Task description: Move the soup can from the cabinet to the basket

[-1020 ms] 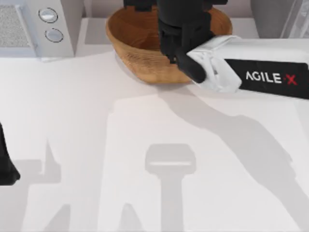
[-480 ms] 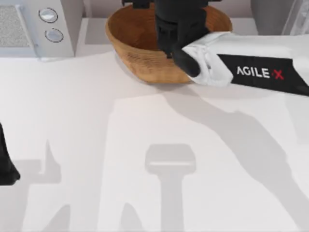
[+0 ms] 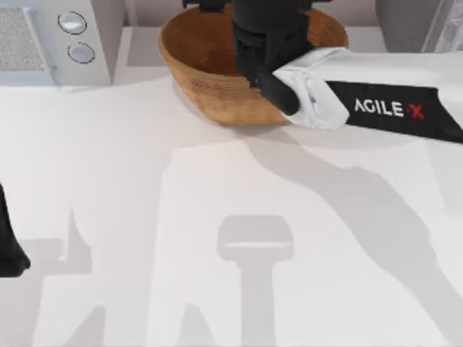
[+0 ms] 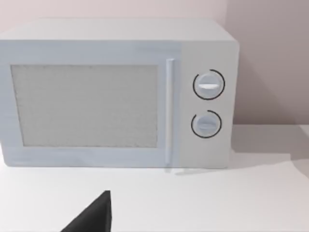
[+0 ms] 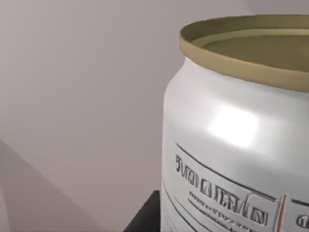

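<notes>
Right pincer [image 3: 271, 43] over one basket [image 3: 202, 65], one soup can [image 5: 231, 145] close by (grip unclear), left arm parked

It looks like a pretend kitchen: a white microwave [image 4: 118, 94] stands on the white desk [image 3: 217, 217], with a basket [image 3: 210, 65] just beside the microwave.

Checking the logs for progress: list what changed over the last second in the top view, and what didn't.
The right arm swung toward the table's far edge, carrying its black wrist further over the basket; most of that shift came early, with almost none in the last half second. The can sits close before the right wrist camera. The basket, the microwave and the left arm at the left edge stayed put.
</notes>
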Motion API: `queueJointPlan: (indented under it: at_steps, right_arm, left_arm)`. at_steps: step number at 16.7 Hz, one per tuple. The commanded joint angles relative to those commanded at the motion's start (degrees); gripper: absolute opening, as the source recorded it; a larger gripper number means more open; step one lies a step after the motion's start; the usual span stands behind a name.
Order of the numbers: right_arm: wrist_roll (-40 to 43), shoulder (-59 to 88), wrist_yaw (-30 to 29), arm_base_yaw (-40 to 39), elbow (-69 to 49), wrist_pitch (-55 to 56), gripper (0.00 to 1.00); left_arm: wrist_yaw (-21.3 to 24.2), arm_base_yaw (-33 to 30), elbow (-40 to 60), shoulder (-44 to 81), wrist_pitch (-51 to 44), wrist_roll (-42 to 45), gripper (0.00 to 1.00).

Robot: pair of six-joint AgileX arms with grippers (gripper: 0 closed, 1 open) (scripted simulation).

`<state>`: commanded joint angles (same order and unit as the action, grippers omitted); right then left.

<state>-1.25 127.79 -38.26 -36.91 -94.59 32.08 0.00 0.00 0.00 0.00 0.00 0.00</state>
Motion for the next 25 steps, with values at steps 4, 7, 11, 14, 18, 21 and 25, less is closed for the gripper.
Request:
queueJointPlan:
  at_steps: [4,7,11,14,18,21,25]
  right_arm:
    - [0.0,0.0,0.0,0.0,0.0,0.0,0.68]
    - [0.0,0.0,0.0,0.0,0.0,0.0,0.90]
    - [0.0,0.0,0.0,0.0,0.0,0.0,1.00]
    - [0.0,0.0,0.0,0.0,0.0,0.0,1.00]
    - [0.0,0.0,0.0,0.0,0.0,0.0,1.00]
    - [0.0,0.0,0.0,0.0,0.0,0.0,1.00]
    - [0.0,0.0,0.0,0.0,0.0,0.0,1.00]
  left_arm:
    - [0.0,0.0,0.0,0.0,0.0,0.0,1.00]
    - [0.0,0.0,0.0,0.0,0.0,0.0,1.00]
    - [0.0,0.0,0.0,0.0,0.0,0.0,1.00]
    - [0.0,0.0,0.0,0.0,0.0,0.0,1.00]
    - [0.0,0.0,0.0,0.0,0.0,0.0,1.00]
    - [0.0,0.0,0.0,0.0,0.0,0.0,1.00]
    - [0.0,0.0,0.0,0.0,0.0,0.0,1.00]
